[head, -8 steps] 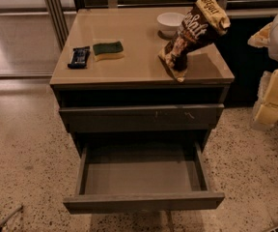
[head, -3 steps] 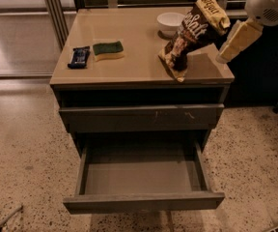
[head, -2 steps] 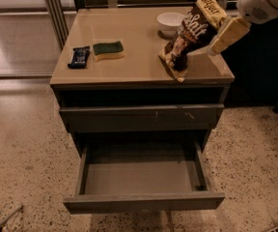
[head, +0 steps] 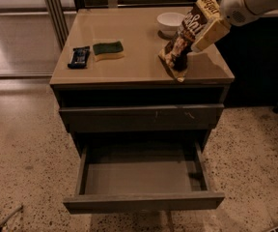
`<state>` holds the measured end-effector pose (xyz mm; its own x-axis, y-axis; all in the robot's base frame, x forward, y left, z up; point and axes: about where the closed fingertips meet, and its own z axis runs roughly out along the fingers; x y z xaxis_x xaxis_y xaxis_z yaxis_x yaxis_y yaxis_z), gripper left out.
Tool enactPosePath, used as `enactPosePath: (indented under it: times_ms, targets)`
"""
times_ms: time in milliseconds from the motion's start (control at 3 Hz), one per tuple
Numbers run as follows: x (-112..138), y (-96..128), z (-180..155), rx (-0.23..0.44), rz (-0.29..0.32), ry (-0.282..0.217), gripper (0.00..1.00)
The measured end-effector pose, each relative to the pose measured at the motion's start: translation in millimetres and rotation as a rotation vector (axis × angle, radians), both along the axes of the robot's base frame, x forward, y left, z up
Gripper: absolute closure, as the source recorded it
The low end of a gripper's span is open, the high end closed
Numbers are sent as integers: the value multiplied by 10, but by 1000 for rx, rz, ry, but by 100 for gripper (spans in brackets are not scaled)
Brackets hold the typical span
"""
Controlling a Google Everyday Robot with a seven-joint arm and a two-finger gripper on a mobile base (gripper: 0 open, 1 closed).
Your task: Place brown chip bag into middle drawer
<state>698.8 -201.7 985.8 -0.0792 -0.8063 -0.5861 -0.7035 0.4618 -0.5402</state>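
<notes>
Moving in from the right, the arm [head: 255, 1] is now pressing the jaws up against the brown chip bag [head: 182, 45].
The jaws are open, not clenched on it. Just left of the jaws the bag is standing tilted, its lower end touching the desk [head: 129, 33]; its white lettering is not reading clearly. Left of and behind the jaws a white bowl [head: 170, 21] is sitting; far left, a green sponge [head: 107, 50] and a dark snack bar [head: 78, 56] are lying. Well below the jaws, the middle drawer [head: 144, 202] is standing pulled open.
</notes>
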Motion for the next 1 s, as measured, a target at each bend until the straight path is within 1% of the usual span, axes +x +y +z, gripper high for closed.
enactPosePath:
  times_ms: [333,1000]
  targets:
    - [119,17,-76,12,-7,8,0]
    - [271,-114,-182,-2,-54,29,0]
